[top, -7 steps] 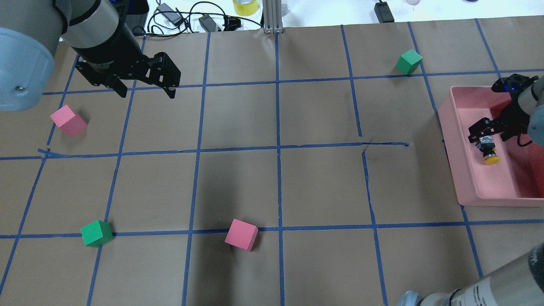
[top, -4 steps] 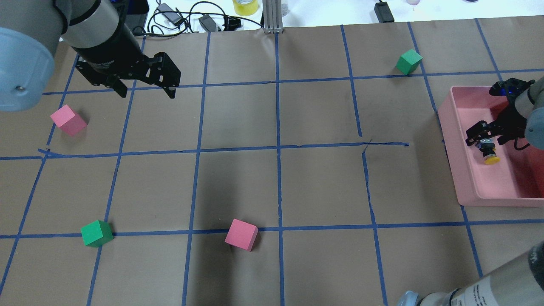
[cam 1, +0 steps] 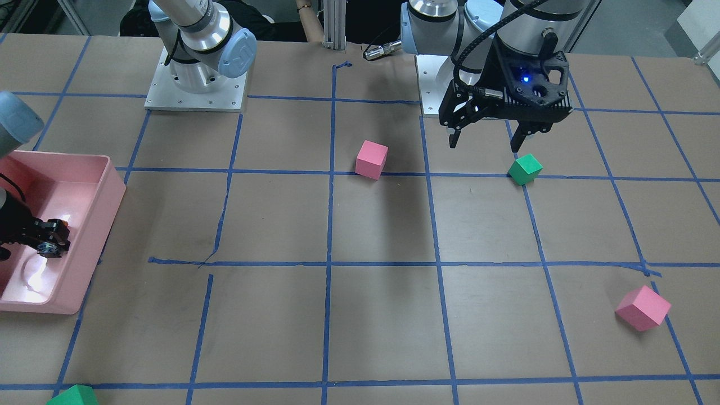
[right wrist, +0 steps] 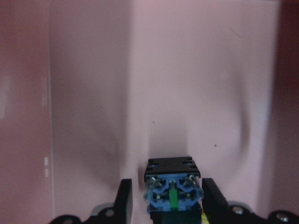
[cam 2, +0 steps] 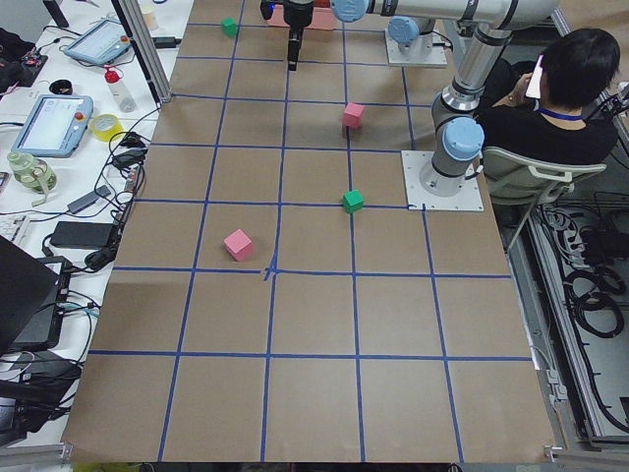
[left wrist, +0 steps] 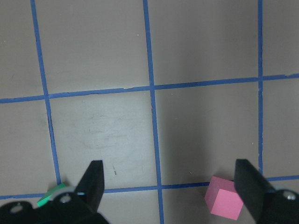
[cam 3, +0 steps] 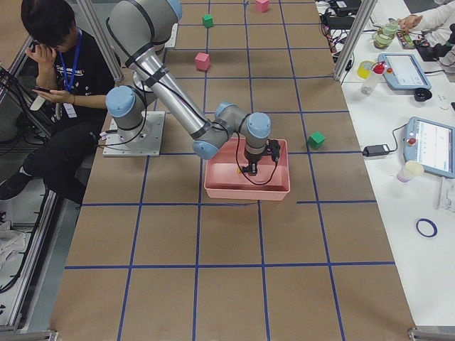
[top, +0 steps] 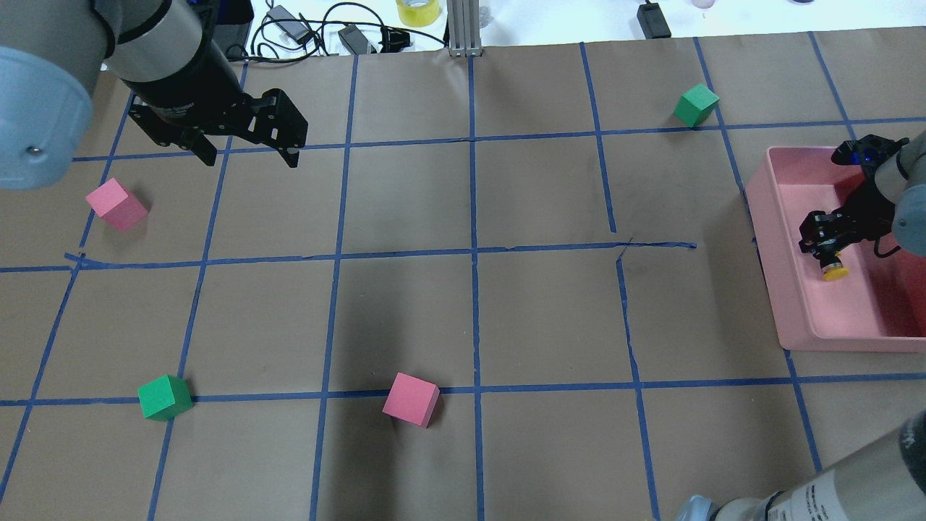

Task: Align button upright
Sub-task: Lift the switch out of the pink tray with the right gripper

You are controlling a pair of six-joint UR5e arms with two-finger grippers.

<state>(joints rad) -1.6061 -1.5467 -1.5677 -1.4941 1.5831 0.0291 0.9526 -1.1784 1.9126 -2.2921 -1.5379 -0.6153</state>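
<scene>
The button [top: 833, 265] lies on its side inside the pink tray [top: 790, 282], its yellow cap toward the tray's near wall. My right gripper [top: 825, 242] reaches down into the tray and is closing on the button's block base. In the right wrist view the blue-and-black base [right wrist: 172, 186] sits between the two fingers [right wrist: 125, 198] over the pink floor. In the front view the gripper [cam 1: 48, 244] is low in the tray [cam 1: 109, 194]. My left gripper [top: 249, 155] is open and empty, high over the far left of the table.
Pink cubes [top: 116, 205] [top: 411, 399] and green cubes [top: 165, 396] [top: 696, 104] are scattered on the brown paper with blue tape lines. The left wrist view shows a pink cube [left wrist: 224, 204] below the open fingers. Cables lie along the far edge.
My right gripper's fingers have closed in on the button's base and the hand has turned slightly. The left arm has not moved.
</scene>
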